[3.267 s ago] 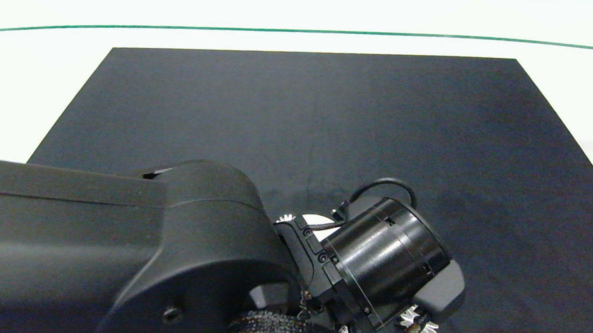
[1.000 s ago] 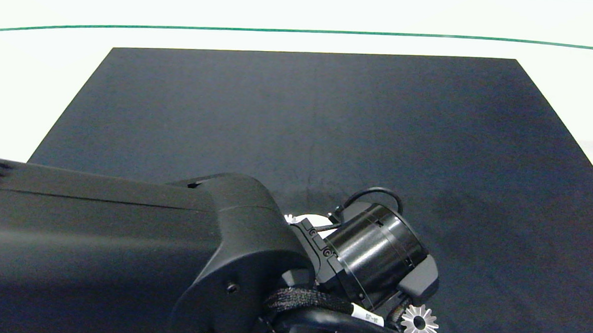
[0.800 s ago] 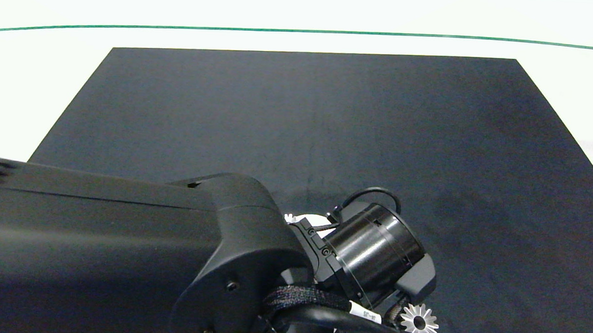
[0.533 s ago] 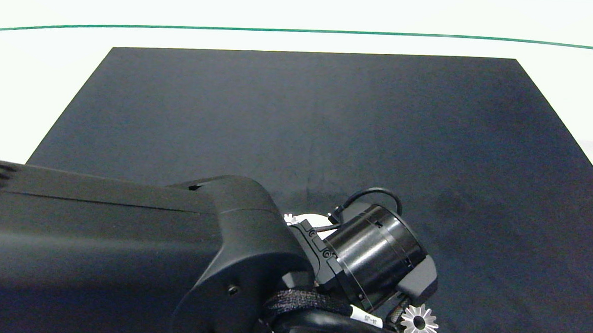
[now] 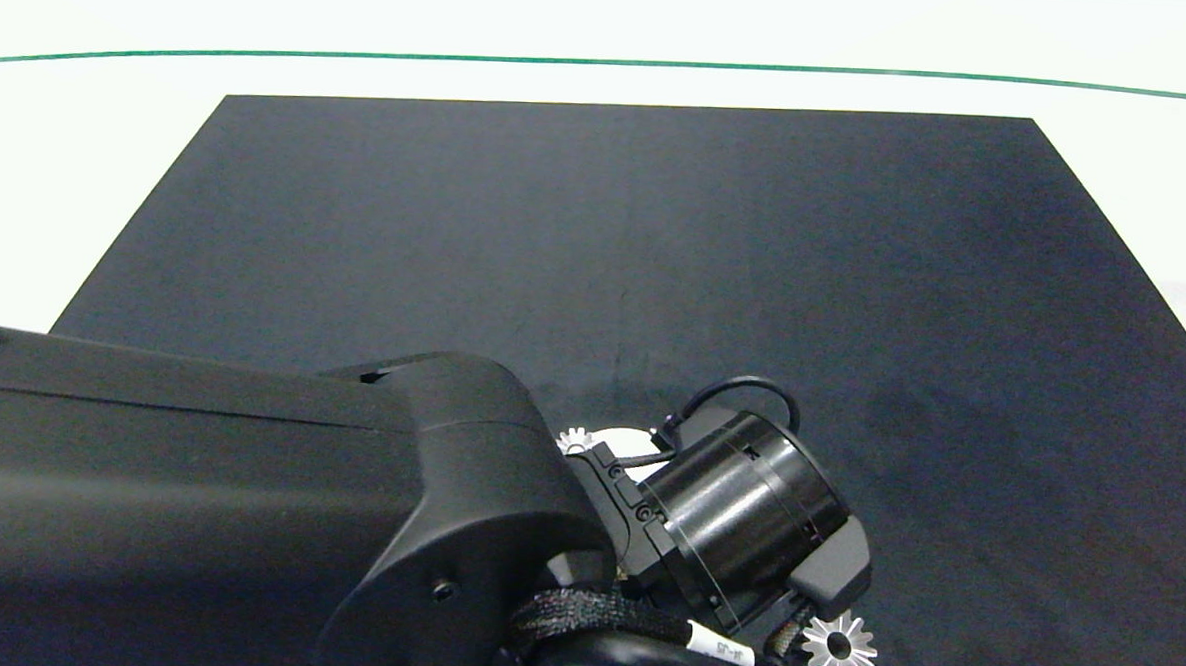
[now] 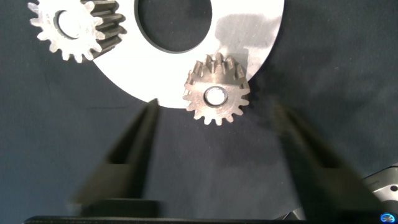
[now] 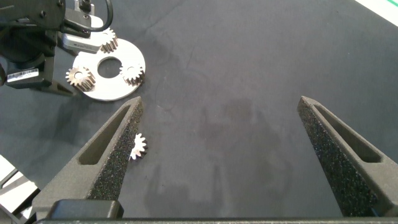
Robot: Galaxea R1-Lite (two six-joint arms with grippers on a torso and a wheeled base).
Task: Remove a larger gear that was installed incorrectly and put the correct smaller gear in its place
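Note:
The larger gear (image 5: 838, 649), silver and star-like, lies loose on the black mat (image 5: 617, 234) just right of my left wrist; it is also in the right wrist view (image 7: 138, 147). A white ring plate (image 6: 249, 37) (image 7: 111, 92) carries three small gears. My left gripper (image 6: 216, 111) hangs open over the plate's edge, its fingers on either side of a grey pointed-tooth gear (image 6: 216, 96) without touching it. A paler, stubby-toothed gear (image 6: 68, 28) on the same plate looks like the smaller gear. My right gripper (image 7: 221, 102) hovers open above bare mat, well away from the plate.
The left arm (image 5: 245, 518) covers the lower left of the head view and hides most of the plate (image 5: 620, 439). Bare mat stretches beyond and to the right. A white table with a green line (image 5: 605, 61) surrounds the mat.
Since 3.3 s ago my left wrist has pulled back off the larger gear, leaving it uncovered on the mat. Over the last second the arm only shifted slightly; the gear stayed put.

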